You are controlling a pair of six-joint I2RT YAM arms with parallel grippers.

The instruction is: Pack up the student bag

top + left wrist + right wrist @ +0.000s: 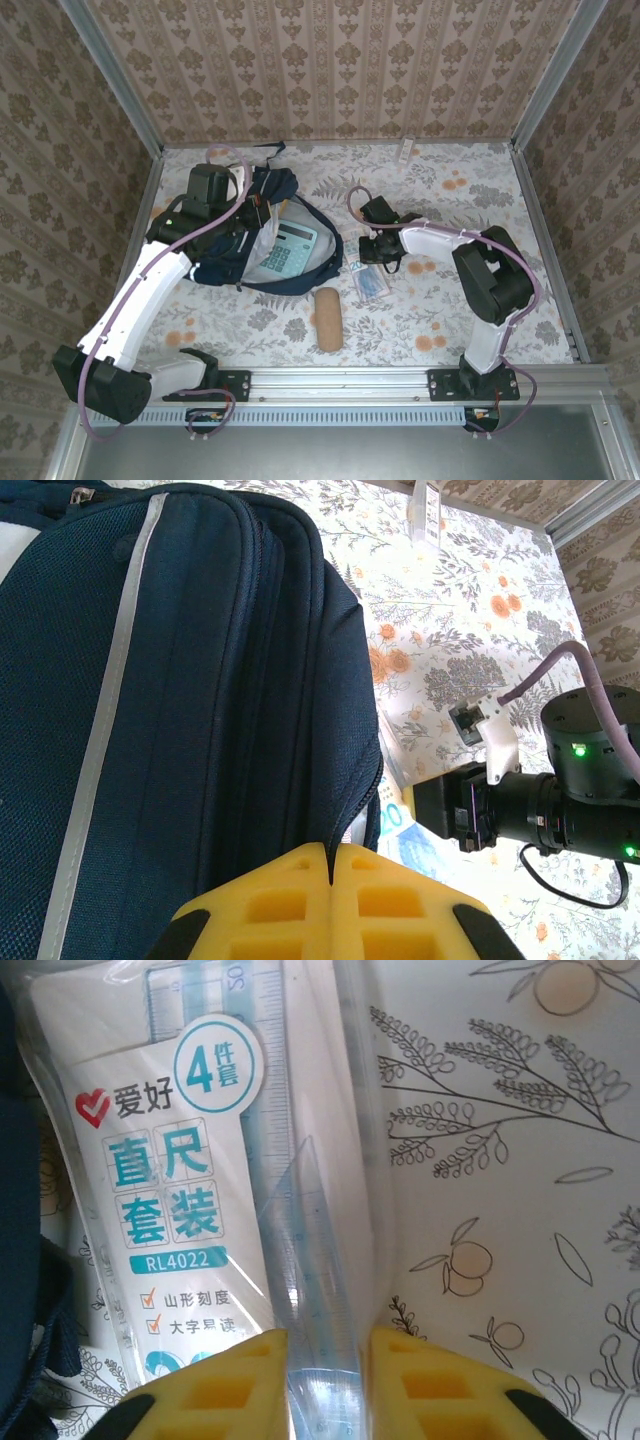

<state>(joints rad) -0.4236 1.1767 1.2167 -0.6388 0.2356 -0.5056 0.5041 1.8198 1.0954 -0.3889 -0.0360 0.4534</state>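
Note:
The student bag (228,258), navy with a grey stripe (110,680), lies open at centre left with a teal calculator (287,248) inside it. My left gripper (262,212) is shut on the bag's zipper edge (345,825), its yellow pads (290,900) pressed together around the fabric. A clear ruler set packet (200,1160) with a white and teal label lies on the table just right of the bag (15,1290). My right gripper (328,1360) is open over the packet's near end, with a pad on each side of the blue ruler. From above, the right gripper (372,262) is over the packet (370,284).
A brown pencil case (328,318) lies in front of the bag. A small white item (405,150) sits at the back wall. The right arm's wrist (560,810) is close to the bag's right side. Floral tabletop (450,300) lies bare to the right.

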